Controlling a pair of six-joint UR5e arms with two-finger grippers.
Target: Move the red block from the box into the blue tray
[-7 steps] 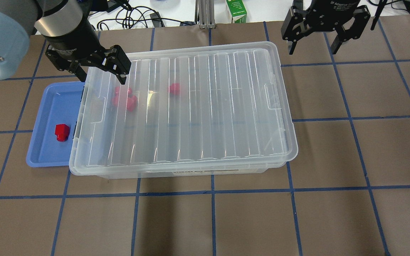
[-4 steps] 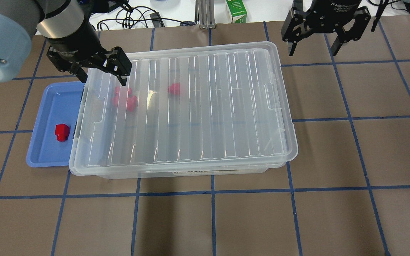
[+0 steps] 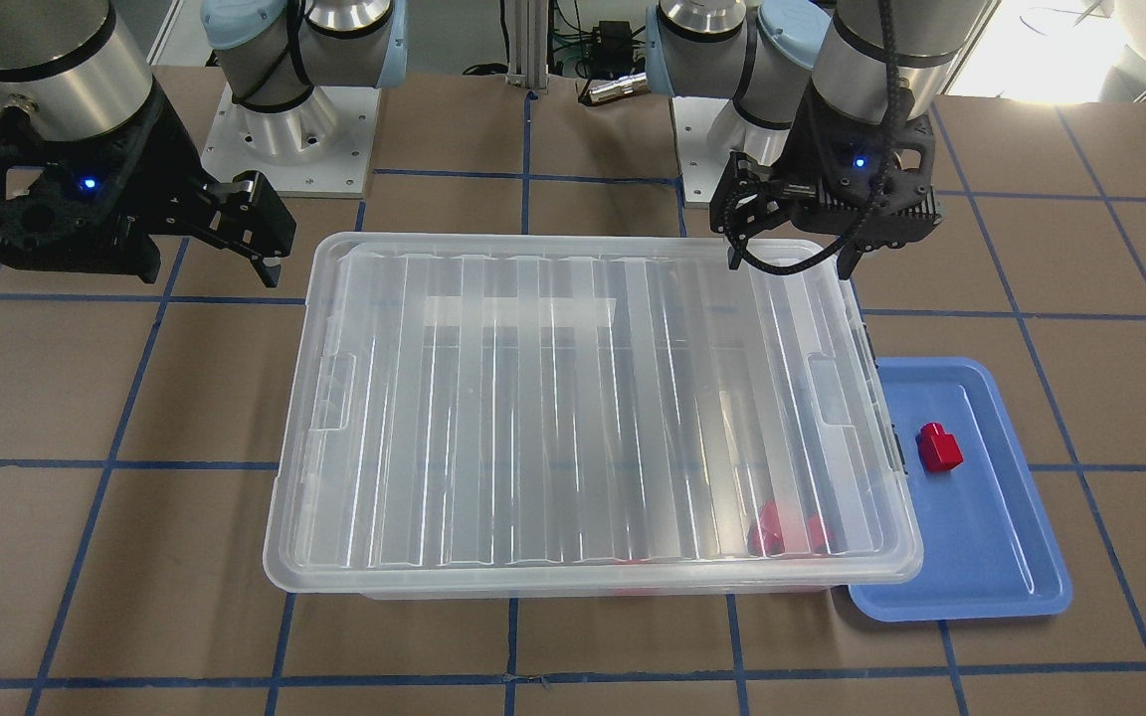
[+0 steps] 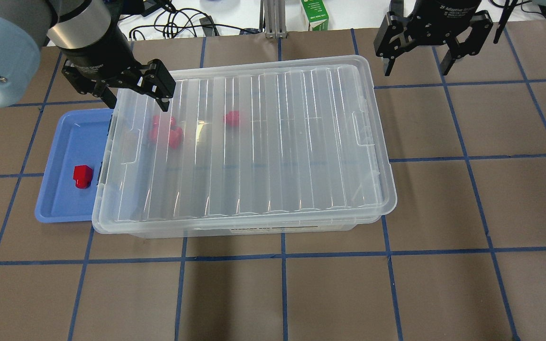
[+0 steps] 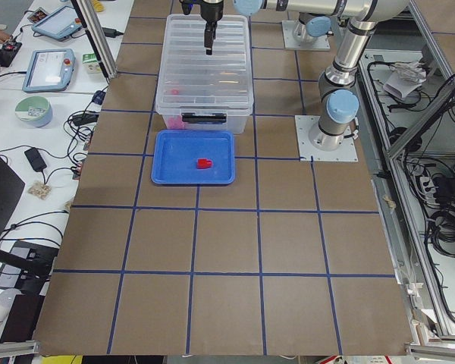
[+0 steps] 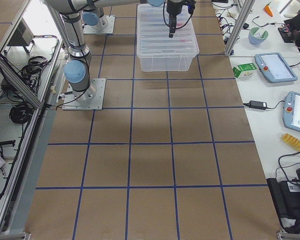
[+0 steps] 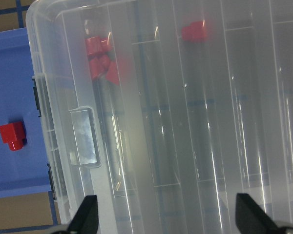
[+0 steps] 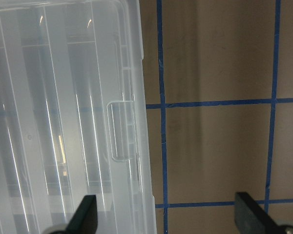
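Observation:
The red block lies in the blue tray, which sits against the left end of the box. The box's ribbed clear lid is on. It also shows in the front view and the left wrist view. My left gripper is open and empty, above the box's far left corner. My right gripper is open and empty, above the table past the box's far right corner. Through the lid I see a bunch of red blocks and a single one.
A green carton and cables lie beyond the table's far edge. Blue tape lines grid the brown table. The tray's right edge is tucked under the box's lid rim.
The left gripper has wavered very slightly over the box's corner. Nothing else has visibly moved.

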